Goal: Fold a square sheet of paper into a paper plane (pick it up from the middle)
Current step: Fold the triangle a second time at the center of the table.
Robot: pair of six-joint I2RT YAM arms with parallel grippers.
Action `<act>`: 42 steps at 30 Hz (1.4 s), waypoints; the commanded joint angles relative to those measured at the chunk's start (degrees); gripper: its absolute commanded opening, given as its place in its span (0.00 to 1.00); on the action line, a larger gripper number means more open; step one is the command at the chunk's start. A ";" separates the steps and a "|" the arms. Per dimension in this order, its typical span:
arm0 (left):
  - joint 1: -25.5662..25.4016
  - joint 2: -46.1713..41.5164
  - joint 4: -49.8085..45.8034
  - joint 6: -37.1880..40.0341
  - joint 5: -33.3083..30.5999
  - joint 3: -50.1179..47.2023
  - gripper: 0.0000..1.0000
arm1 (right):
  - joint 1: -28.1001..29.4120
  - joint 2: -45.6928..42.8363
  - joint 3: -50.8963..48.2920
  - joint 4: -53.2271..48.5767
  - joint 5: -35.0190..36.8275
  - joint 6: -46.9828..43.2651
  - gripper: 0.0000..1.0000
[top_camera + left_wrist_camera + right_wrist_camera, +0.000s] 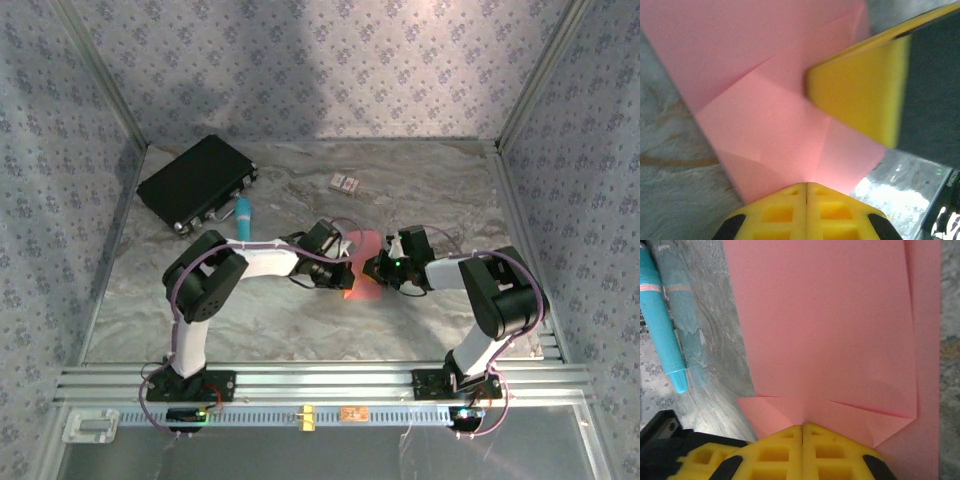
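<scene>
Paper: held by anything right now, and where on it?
Yes: left gripper pinches the paper at a folded edge, right gripper only presses on it near the middle.

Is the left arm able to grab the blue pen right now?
Probably not yet. The left arm has its jaws shut on the paper, so it must let go first. The pen lies nearby, uncovered.

No legible text, label, brand or number; markings on the small patterned card point(343, 183) too tiny.
</scene>
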 commanded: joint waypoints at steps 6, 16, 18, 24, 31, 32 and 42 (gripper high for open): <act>-0.80 -0.10 -3.99 2.37 -1.00 -1.99 0.00 | -0.54 -2.04 -0.47 -4.63 1.53 -1.84 0.01; -0.83 -0.39 -4.06 2.38 -3.11 -1.79 0.00 | 4.11 -4.22 0.60 -7.02 2.04 -2.95 0.01; -0.86 -0.42 -3.97 2.38 -3.30 -1.84 0.00 | 4.19 -1.86 0.55 -7.29 3.00 -2.86 0.01; -0.77 -0.54 -4.15 2.37 -3.31 -1.98 0.00 | -0.64 -0.33 -2.18 -3.59 3.07 -2.04 0.00; -0.72 0.06 -4.24 2.55 -2.65 -1.83 0.00 | -8.76 -0.91 -0.74 -4.02 0.39 -4.07 0.01; -0.72 0.10 -4.15 2.55 -2.60 -1.80 0.00 | -9.57 -0.68 -0.41 -4.18 0.28 -3.92 0.01; -0.84 0.04 -4.24 2.72 -2.30 -1.46 0.00 | -7.49 -7.71 1.23 -8.01 0.28 -4.68 0.02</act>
